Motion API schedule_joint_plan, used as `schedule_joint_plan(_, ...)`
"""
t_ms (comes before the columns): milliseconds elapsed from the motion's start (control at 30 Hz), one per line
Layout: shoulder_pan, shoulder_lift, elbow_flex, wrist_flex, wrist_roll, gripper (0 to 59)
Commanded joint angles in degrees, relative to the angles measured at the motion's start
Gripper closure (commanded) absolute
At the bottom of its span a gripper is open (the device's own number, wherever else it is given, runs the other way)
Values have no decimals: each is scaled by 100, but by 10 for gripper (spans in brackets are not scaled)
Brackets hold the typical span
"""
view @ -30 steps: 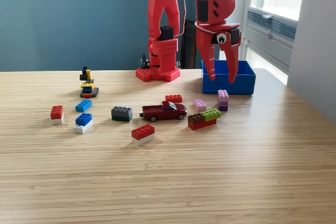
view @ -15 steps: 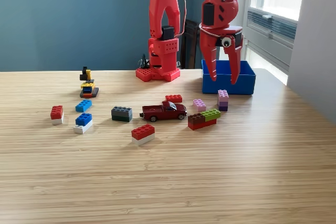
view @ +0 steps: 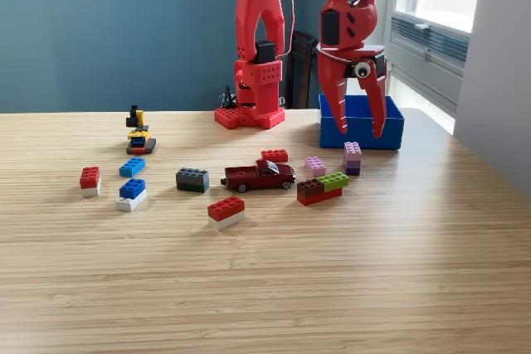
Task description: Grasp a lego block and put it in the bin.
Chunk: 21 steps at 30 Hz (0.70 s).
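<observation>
While the red plastic fingers hang spread wide and empty in front of the low square bright blue plastic bin, no brick is in hand, so the step to do well is choosing and approaching one. That bin sits at the back of the pale wood-grain counter, beside the arm's red base. Just in front of the bin stands the small stacked purple lego block, the nearest candidate; the flat pink brick lies beside it, farther from the bin. A clean grasp likely means descending straight over the purple block, one finger on each side, and closing only once low enough to grip its flat faces. The dark red toy pickup truck, farther from the bin, should stay undisturbed.
</observation>
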Motion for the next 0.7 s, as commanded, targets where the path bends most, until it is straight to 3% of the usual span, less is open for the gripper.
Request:
schedule_joint_plan(33, 105, -141, -519, -18, -62, 385)
schedule_joint_plan(367, 132, -1477, -1011, -18, -97, 389)
schedule_joint_plan(700, 114, -1960, -1204, -18, -132, 421)
